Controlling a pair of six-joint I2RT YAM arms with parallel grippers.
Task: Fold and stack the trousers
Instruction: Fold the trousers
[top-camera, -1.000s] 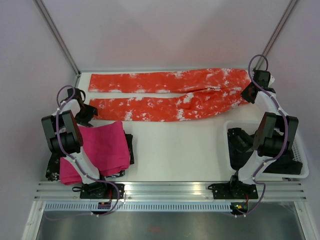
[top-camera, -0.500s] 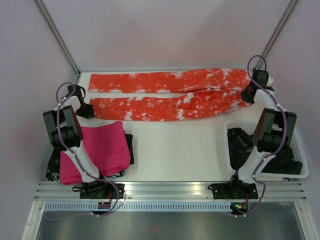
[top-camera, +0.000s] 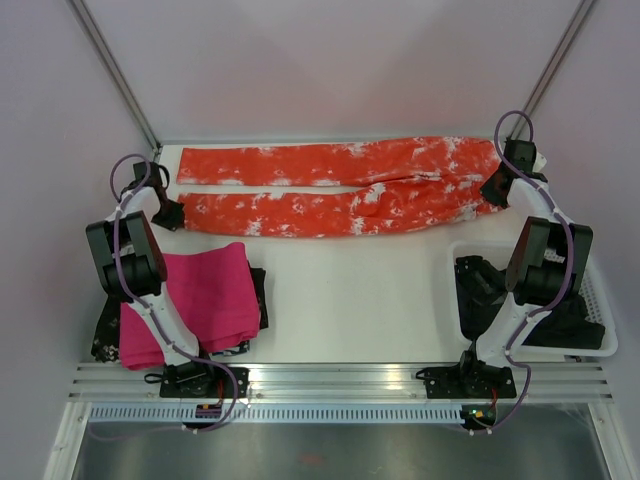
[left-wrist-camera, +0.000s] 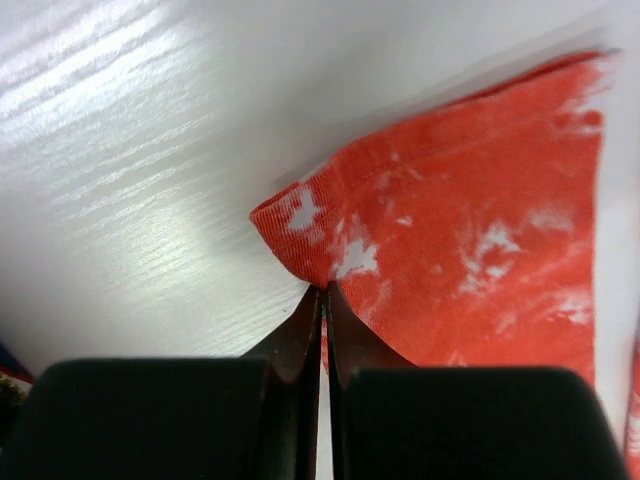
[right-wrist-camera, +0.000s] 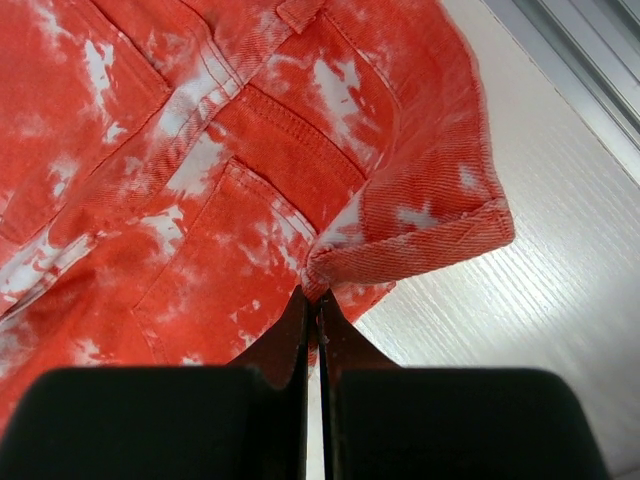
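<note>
The left gripper (left-wrist-camera: 323, 290) is closed on the hem corner of the near leg; one second ago it was open beside it. The right gripper (right-wrist-camera: 318, 298) pinches the waist edge. The trousers (top-camera: 300, 215) lie along the table's (top-camera: 350, 290) far side, long axis left-right, waist pointing right.

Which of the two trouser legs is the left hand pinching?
The near leg, lower in the overhead view: the left hand is shut on its cuff corner. The far leg lies free behind it.
</note>
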